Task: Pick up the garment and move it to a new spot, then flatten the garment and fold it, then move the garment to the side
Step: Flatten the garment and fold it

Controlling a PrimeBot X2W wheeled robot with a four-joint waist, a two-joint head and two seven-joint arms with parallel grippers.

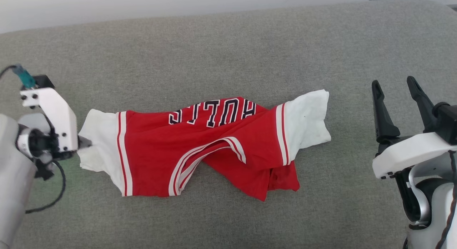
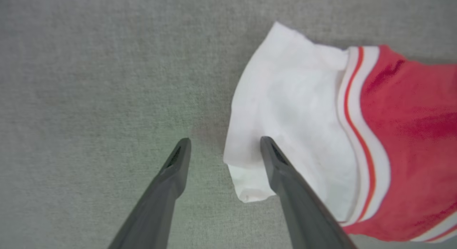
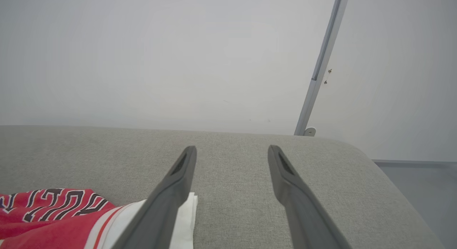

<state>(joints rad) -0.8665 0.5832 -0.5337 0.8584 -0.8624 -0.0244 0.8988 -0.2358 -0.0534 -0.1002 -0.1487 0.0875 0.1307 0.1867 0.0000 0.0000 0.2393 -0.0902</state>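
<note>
The garment (image 1: pixel 200 142) lies crumpled on the grey padded surface (image 1: pixel 228 49), red body bunched, with upside-down black lettering and a white sleeve at each end. My left gripper (image 2: pixel 225 142) stands open over the left sleeve (image 2: pixel 285 110): one finger (image 2: pixel 285 177) lies above the white cloth, the other over bare surface, and nothing is held. In the head view its white wrist housing (image 1: pixel 53 113) sits at the sleeve's left edge and hides most of the fingers. Off to the garment's right, my right gripper (image 1: pixel 392 83) is open and empty. The right wrist view shows the right gripper (image 3: pixel 232 149) with the garment (image 3: pixel 53 217) at its lower left.
A pale wall (image 3: pixel 178 56) rises behind the grey surface, with a metal post (image 3: pixel 321 70) at the back right. There the surface rounds off above a grey floor (image 3: pixel 421 181). A black cable (image 1: pixel 53 192) loops under the left wrist.
</note>
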